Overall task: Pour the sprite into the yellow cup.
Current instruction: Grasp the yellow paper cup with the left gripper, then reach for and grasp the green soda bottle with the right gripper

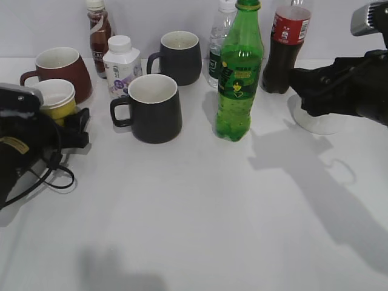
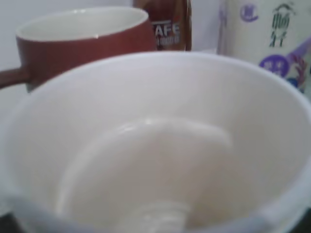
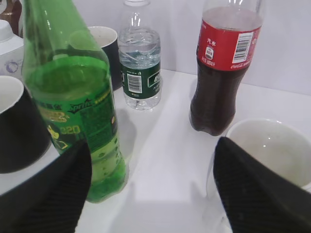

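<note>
The sprite point(image 1: 237, 79), a tall green bottle with its cap on, stands upright mid-table; in the right wrist view point(image 3: 73, 111) it is partly behind the left finger. My right gripper point(image 1: 301, 85) point(image 3: 153, 194) is open and empty, right of the sprite and apart from it. The yellow cup point(image 1: 57, 100) stands at the left, in front of the dark red mug point(image 1: 60, 66). My left gripper point(image 1: 71, 124) is closing on its sides. The cup's white, empty inside point(image 2: 155, 145) fills the left wrist view and hides the fingers.
Two black mugs point(image 1: 153, 108) point(image 1: 179, 56), a white milk bottle point(image 1: 121, 63), a brown coffee bottle point(image 1: 99, 27), a clear water bottle point(image 1: 219, 42) and a cola bottle point(image 1: 285, 48) stand round the sprite. A white mug point(image 3: 272, 145) sits by my right finger.
</note>
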Robot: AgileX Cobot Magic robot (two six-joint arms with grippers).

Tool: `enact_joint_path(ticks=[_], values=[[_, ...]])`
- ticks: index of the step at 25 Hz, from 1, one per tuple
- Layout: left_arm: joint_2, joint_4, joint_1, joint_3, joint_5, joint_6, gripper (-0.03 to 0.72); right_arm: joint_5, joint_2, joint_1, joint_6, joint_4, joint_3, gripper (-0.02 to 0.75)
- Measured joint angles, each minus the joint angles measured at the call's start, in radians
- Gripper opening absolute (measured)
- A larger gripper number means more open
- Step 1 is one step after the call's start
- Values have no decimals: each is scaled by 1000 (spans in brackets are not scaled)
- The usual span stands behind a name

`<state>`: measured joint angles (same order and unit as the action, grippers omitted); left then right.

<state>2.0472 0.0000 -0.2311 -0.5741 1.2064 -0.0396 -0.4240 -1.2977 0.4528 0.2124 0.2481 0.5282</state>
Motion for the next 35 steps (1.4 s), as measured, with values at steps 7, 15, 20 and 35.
enact_joint_path(ticks=[7, 15, 20, 35], values=[[0, 0, 0, -5, 7, 0, 396, -1, -1, 0, -212, -287, 0, 587], [-80, 41, 0, 90, 3, 0, 397, -169, -159, 0, -330, -458, 1, 589], [-180, 108, -1, 181, 3, 16, 391, -294, -307, 0, -353, -484, 14, 610], [-277, 523, -4, 264, 3, 167, 386, -382, -563, 0, -355, -478, 219, 611]])
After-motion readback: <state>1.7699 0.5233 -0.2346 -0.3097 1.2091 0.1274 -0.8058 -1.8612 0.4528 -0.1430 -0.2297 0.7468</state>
